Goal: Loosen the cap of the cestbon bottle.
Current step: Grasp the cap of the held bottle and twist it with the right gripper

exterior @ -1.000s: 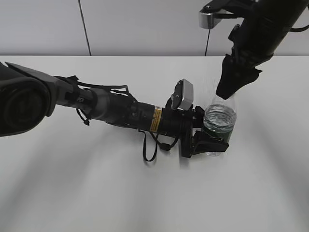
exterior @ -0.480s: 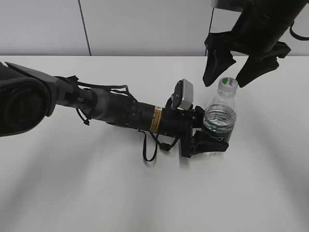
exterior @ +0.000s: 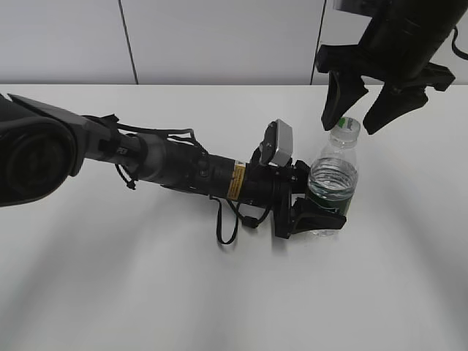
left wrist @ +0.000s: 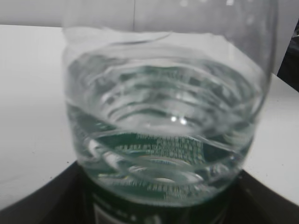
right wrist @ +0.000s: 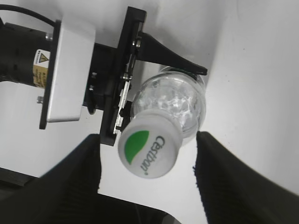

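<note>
Exterior view: the cestbon bottle [exterior: 333, 180] is seen upright on the white table [exterior: 146, 292], right of centre. Clear plastic, ribbed shoulders, dark green label band low on the body; it is partly filled with water, level near the shoulder. The cap [exterior: 346, 126] is on the neck, white with a green mark. The lower body is clamped by the left gripper [exterior: 319, 213], its black fingers wrapped around the label band at table height, with the arm lying almost flat across the table from the left. The right gripper [exterior: 363, 110] is held above the cap, jaws spread, one finger on each side of the cap and clear of it.

Left wrist view: the frame is filled by the bottle [left wrist: 163, 126], very close and partly blurred. Ribbed rings are visible through the water, and the green label with white small print is seen at the bottom. Black gripper parts are seen at both lower corners against the bottle's base.

Right wrist view: the cap [right wrist: 149, 150] is seen from above, white, with a green leaf mark and "Cestbon" lettering. It sits between the two dark fingers [right wrist: 70, 172] of the released right gripper [right wrist: 148, 170], with a gap on each side. Below it, the bottle's lower body is gripped by the left gripper's black jaws.
</note>
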